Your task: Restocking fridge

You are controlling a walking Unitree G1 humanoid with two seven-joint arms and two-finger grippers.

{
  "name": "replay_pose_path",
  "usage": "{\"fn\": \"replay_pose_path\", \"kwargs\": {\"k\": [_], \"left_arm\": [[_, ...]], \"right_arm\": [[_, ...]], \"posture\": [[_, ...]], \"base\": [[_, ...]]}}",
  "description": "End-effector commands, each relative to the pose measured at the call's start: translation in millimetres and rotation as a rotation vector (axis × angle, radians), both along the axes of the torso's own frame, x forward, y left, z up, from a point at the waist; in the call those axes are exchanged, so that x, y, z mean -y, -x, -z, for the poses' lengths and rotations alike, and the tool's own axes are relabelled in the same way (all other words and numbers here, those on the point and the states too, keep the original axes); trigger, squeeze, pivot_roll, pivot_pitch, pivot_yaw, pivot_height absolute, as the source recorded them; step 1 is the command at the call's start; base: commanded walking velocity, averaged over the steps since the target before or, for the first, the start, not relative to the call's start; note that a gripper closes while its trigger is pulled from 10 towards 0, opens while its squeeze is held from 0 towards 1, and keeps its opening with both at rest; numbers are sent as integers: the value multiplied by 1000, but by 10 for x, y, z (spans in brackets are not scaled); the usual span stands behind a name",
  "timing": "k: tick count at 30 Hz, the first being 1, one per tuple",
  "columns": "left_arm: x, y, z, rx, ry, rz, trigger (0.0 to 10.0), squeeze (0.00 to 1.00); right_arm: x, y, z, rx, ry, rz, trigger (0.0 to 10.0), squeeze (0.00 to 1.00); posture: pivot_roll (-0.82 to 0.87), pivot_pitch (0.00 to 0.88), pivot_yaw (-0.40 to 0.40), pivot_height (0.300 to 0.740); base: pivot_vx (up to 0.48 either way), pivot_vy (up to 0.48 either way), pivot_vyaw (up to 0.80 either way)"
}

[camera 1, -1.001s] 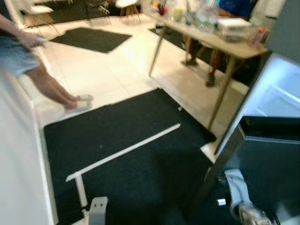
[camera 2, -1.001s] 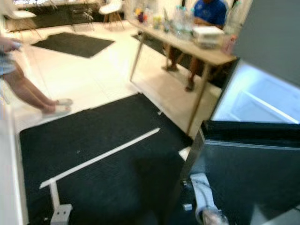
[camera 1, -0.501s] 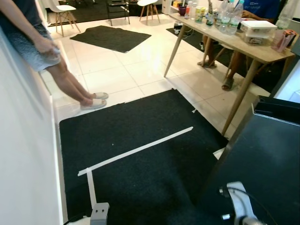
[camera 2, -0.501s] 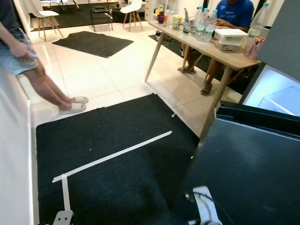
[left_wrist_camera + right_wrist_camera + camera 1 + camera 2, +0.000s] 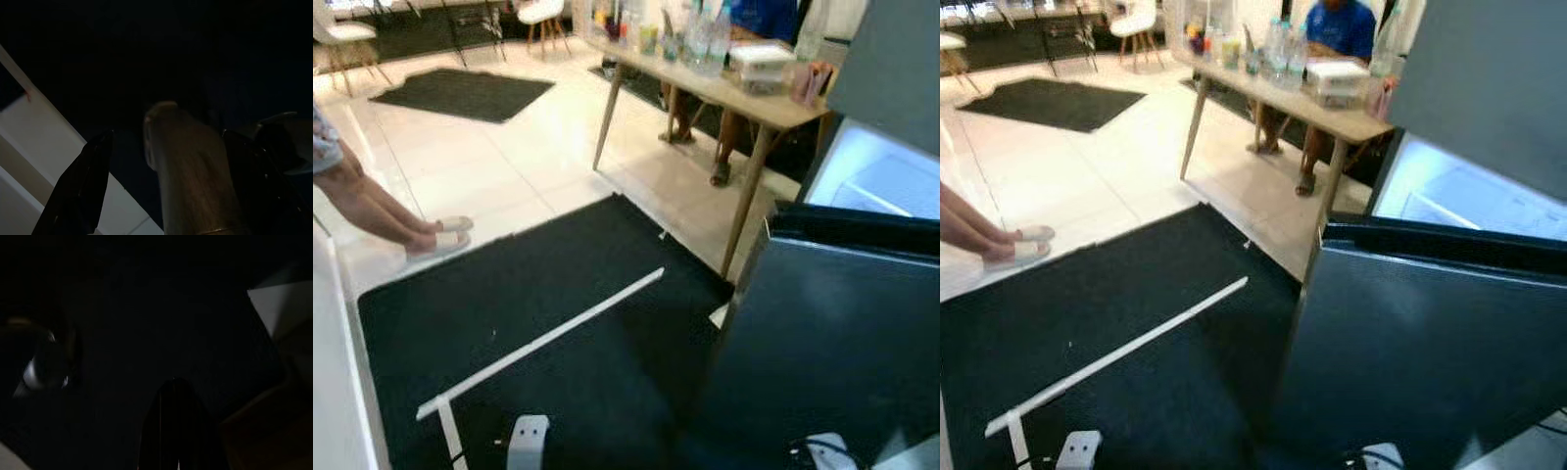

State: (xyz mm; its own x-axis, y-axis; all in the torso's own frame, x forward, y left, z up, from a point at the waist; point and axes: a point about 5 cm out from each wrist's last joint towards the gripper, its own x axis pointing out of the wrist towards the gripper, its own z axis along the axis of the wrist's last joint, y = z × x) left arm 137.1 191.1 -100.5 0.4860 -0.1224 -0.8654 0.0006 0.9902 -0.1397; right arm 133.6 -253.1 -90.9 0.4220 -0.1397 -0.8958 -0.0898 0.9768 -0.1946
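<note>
Standing at the open fridge door (image 5: 1430, 352), lit fridge interior (image 5: 1459, 196) beyond its top edge; left hand (image 5: 161, 171) released, right hand's (image 5: 176, 426) state I cannot tell; walking on blurred could bump the door or the nearby surface (image 5: 705, 88)

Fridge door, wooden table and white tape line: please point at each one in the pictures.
fridge door (image 5: 1430, 352): right eye view, middle of its dark outer face.
wooden table (image 5: 773, 108): left eye view, bare near end of its top.
white tape line (image 5: 558, 333): left eye view, middle of the strip on the black mat.
</note>
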Motion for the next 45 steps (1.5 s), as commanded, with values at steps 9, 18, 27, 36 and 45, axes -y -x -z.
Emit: {"fn": "replay_pose_path", "kwargs": {"k": [9, 18, 27, 36, 45], "left_arm": [[-63, 64, 13, -17, -13, 1, 10000, 0], [-33, 68, 19, -16, 2, -26, 10000, 0], [-43, 89, 25, -23, 0, -30, 10000, 0], [-45, 103, 29, -25, 2, -35, 10000, 0], [-20, 129, 40, -29, 10, -39, 10000, 0]], "right_arm": [[-119, -82, 0, 30, -32, -27, 10000, 0], [-78, -104, -19, 36, -24, -22, 10000, 0], [-22, -319, -124, 123, -14, 22, 10000, 0], [130, -701, -363, 238, 45, 63, 10000, 0], [72, -1129, -627, 376, 39, 54, 10000, 0]], "posture": [[-57, 0, -28, 740], [-59, 0, -32, 740], [-59, 0, -29, 740], [-55, 0, -29, 740], [-50, 0, -30, 740]], "base": [[317, 0, 0], [247, 0, 0], [0, 0, 0], [0, 0, -155], [0, 0, -747]]}}
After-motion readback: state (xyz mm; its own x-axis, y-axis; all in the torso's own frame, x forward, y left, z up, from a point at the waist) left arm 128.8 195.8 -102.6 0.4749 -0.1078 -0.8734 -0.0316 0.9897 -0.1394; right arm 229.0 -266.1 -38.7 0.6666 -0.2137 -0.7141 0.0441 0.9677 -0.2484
